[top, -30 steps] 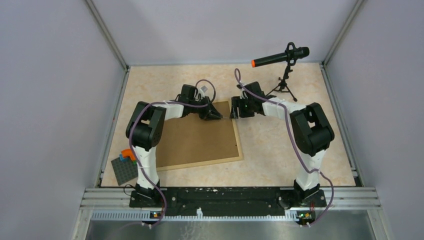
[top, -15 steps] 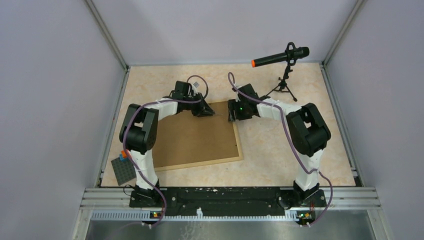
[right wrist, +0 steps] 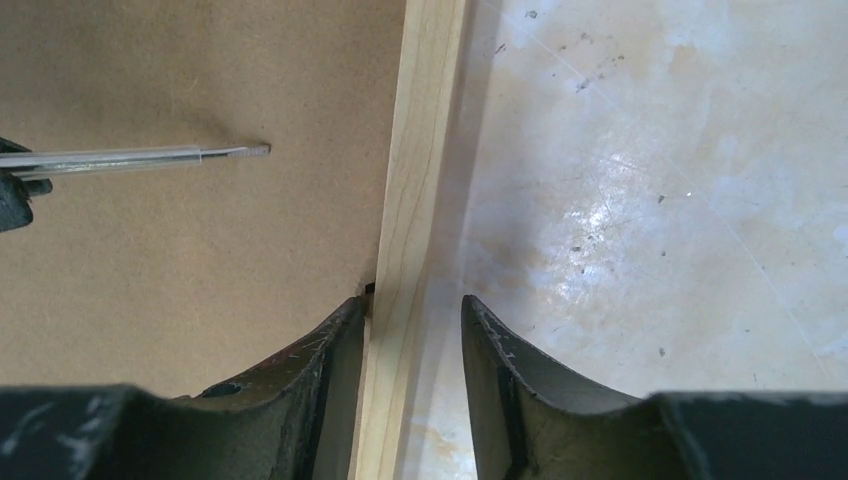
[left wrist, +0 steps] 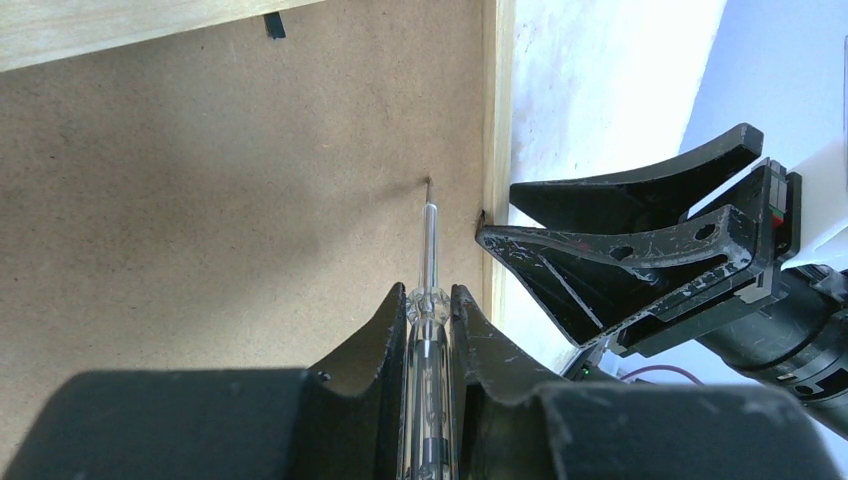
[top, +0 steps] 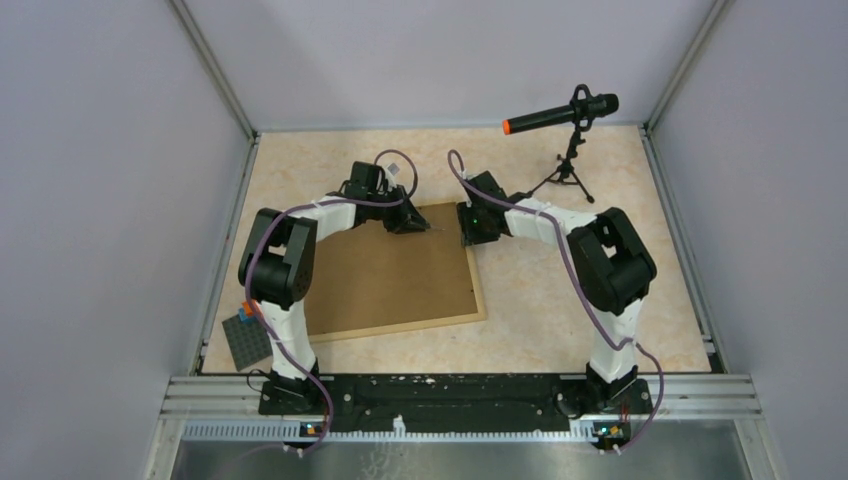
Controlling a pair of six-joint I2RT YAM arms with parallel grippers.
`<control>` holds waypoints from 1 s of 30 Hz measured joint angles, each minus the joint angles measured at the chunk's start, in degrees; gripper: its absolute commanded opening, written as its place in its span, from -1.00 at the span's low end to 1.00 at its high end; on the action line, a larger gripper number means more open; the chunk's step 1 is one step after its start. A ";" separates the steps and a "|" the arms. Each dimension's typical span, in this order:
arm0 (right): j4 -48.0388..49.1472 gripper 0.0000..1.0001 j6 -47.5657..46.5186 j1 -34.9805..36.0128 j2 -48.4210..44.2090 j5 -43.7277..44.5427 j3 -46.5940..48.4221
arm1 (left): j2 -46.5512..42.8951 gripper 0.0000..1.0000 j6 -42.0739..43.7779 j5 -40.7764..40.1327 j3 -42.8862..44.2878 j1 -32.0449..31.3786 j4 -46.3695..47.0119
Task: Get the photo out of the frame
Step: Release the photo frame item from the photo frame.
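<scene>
The frame [top: 477, 285] lies back side up, its brown backing board [top: 390, 275] facing me. The photo is hidden beneath the board. My left gripper [top: 412, 224] [left wrist: 430, 292] is shut on a clear-handled screwdriver [left wrist: 429, 235], whose tip rests on the board [left wrist: 220, 180] near the right rail [left wrist: 497, 120]. My right gripper [top: 466, 225] [right wrist: 412, 300] straddles that light-wood rail [right wrist: 425, 150] near the far right corner. It is open: one finger lies against the rail's inner side, the other stands off over the table. The screwdriver shaft [right wrist: 130, 158] shows at the left.
A microphone [top: 560, 115] on a small tripod stands at the back right. A dark grey studded baseplate [top: 250, 342] with coloured bricks [top: 255, 310] lies by the frame's near left corner. Grey walls close in the table on three sides.
The left gripper with the screwdriver has shifted slightly toward the back. The right gripper has stayed at the frame's rail and its jaws have narrowed.
</scene>
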 measured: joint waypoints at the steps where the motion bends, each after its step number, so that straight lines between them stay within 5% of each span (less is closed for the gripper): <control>1: -0.35 -0.14 0.42 0.15 0.13 0.50 0.31 | 0.00 -1.00 0.04 0.00 0.00 -0.02 0.00; 19: -2.84 -0.48 4.13 1.64 2.86 4.13 4.70 | 0.00 -1.00 0.24 -0.07 0.02 -0.02 -0.09; 27: -2.89 -0.98 4.52 1.25 2.60 4.74 4.31 | 0.00 -1.00 0.35 -0.17 0.35 -0.02 -0.61; 30: -3.19 -1.00 4.68 0.55 2.58 4.50 4.33 | 0.02 -1.00 0.76 -0.59 1.09 -0.02 -1.53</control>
